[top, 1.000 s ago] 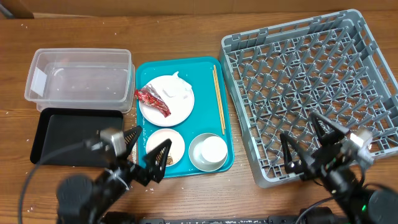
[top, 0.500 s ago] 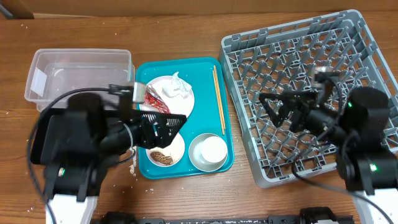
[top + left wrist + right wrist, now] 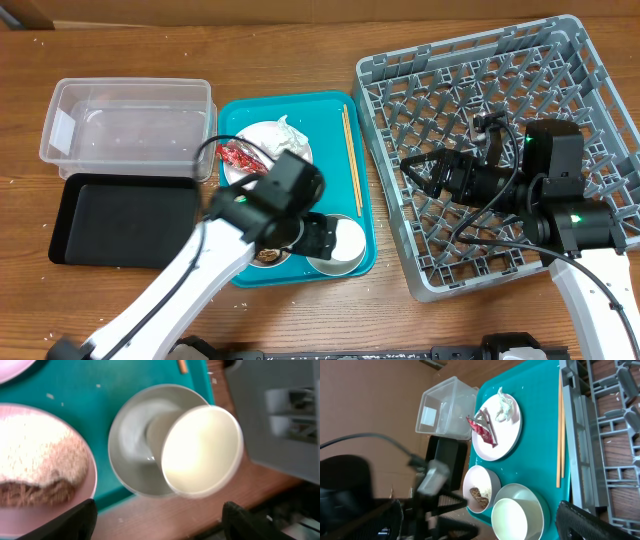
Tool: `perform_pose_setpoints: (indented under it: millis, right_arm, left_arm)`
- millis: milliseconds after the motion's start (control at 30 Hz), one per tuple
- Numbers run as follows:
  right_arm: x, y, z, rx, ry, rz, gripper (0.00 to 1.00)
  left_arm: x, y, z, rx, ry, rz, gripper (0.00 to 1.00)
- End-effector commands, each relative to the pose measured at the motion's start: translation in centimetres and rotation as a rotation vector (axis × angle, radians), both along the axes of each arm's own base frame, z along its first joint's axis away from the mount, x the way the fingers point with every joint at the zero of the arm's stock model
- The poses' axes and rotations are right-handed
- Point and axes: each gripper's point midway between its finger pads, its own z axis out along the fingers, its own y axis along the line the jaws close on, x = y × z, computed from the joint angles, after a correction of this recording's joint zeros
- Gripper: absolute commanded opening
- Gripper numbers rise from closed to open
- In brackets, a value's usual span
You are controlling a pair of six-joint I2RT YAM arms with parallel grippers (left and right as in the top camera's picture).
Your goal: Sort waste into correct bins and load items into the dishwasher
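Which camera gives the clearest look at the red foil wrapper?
The right wrist view: the red foil wrapper lies fully visible on the large plate, beside the tissue. Overhead, the left arm covers part of it. The left wrist view misses it entirely.

White cup (image 3: 200,450) inside white bowl (image 3: 127,435)

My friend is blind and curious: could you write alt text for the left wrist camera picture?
A small white cup stands inside a white bowl on a teal tray, framed by the two dark, spread fingers of the left gripper. To the left is a plate of rice and brown scraps; the grey rack edges in at right.
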Motion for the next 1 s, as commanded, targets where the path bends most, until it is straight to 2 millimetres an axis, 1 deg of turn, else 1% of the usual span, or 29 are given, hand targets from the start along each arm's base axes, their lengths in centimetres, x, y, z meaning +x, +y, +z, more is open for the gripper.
perform_pose_setpoints:
  millis: [0, 33, 100, 133, 167, 233, 300, 333, 400, 467, 567, 633, 667, 733, 800, 867, 933, 967]
  right_arm:
    - [0.1, 0.1, 1.4, 0.015, -0.030, 0.010, 1.00]
    - [0.0, 0.1, 1.4, 0.015, -0.029, 0.010, 1.00]
    - [0.0, 0.1, 1.3, 0.015, -0.026, 0.010, 1.00]
    - [0.0, 0.2, 1.3, 0.015, -0.022, 0.010, 1.00]
    - [-0.1, 0.1, 1.2, 0.014, -0.015, 0.010, 1.00]
    - [-0.2, 0.1, 1.1, 0.014, -0.008, 0.010, 0.96]
    - [-0.3, 0.1, 1.0, 0.014, -0.003, 0.010, 0.93]
    - [-0.3, 0.1, 1.0, 0.014, -0.001, 0.010, 0.91]
    - [-0.4, 0.1, 0.9, 0.013, 0.007, 0.010, 0.89]
    - [-0.6, 0.1, 0.8, 0.012, 0.016, 0.010, 0.88]
    - [-0.8, 0.1, 0.6, 0.010, 0.027, 0.012, 0.87]
    - [-0.9, 0.1, 0.5, 0.010, 0.035, 0.012, 0.86]
    - [-0.9, 0.1, 0.5, 0.010, 0.036, 0.012, 0.86]
    - [-1.0, 0.5, 0.7, 0.017, 0.027, 0.027, 0.85]
    - [-1.2, 1.4, 1.3, 0.037, 0.000, 0.068, 0.84]
    - [-1.6, 3.0, 2.6, 0.074, -0.061, 0.145, 0.84]
    - [-1.9, 4.9, 4.2, 0.109, -0.147, 0.229, 0.85]
    - [-2.1, 5.8, 5.0, 0.120, -0.195, 0.266, 0.86]
  left_arm:
    - [1.7, -0.4, -2.3, 0.094, -0.026, 0.010, 0.78]
    - [1.9, -0.8, -3.0, 0.098, -0.021, 0.004, 0.75]
    - [2.3, -1.3, -4.3, 0.108, -0.005, 0.006, 0.61]
    - [2.4, -1.5, -4.7, 0.107, 0.007, 0.010, 0.51]
    - [2.6, -1.6, -5.2, 0.103, 0.017, 0.032, 0.38]
    - [3.0, -1.8, -5.1, 0.095, 0.006, 0.035, 0.24]
    - [3.1, -1.9, -4.8, 0.090, 0.002, 0.035, 0.07]
    - [3.1, -2.0, -4.4, 0.085, 0.006, 0.034, 0.04]
    - [3.2, -2.1, -3.4, 0.078, 0.013, 0.038, 0.04]
    - [3.5, -2.0, -1.8, 0.062, 0.019, 0.048, 0.04]
    - [4.0, -1.6, 1.3, 0.010, 0.029, 0.080, 0.04]
    - [4.6, -1.4, 3.7, -0.077, 0.033, 0.086, 0.04]
    - [4.8, -1.5, 5.1, -0.152, 0.036, 0.069, 0.04]
    - [5.2, -1.8, 8.4, -0.355, 0.043, 0.019, 0.04]
    - [5.6, -1.4, 11.6, -0.573, 0.049, -0.022, 0.04]
    - [5.8, -0.3, 14.1, -0.754, 0.052, -0.038, 0.04]
    - [6.1, 1.0, 15.9, -0.887, 0.061, -0.026, 0.04]
    - [6.1, 1.5, 16.4, -0.924, 0.063, -0.021, 0.04]
